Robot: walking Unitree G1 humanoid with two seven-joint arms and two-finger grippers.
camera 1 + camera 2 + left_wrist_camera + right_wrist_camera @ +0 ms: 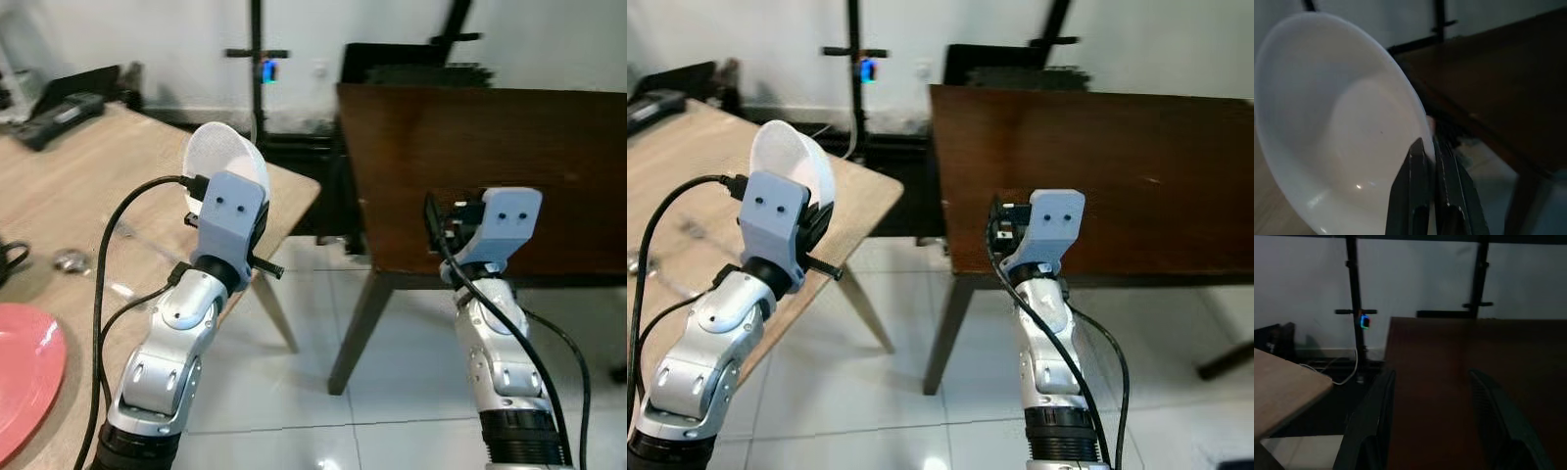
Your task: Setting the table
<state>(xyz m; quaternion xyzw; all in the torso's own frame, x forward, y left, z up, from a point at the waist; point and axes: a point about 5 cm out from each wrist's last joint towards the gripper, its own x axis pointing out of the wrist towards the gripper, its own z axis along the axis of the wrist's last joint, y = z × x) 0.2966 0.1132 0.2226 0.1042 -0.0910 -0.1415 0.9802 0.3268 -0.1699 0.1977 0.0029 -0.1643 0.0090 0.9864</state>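
A shallow round white ceramic bowl (1342, 132) is pinched by its rim in the left gripper (1431, 147), tilted near-upright at frame left, evidently for carriage toward the dark brown wooden worktop (490, 166). The right gripper (1432, 396) is held released, fingers spread, at that worktop's near edge.

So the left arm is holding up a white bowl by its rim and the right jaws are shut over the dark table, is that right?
Not quite. The right gripper is open: the right wrist view shows its two fingers wide apart over the dark table. The rest holds: the left gripper is shut on the rim of the white bowl, held up beside the light wooden table.
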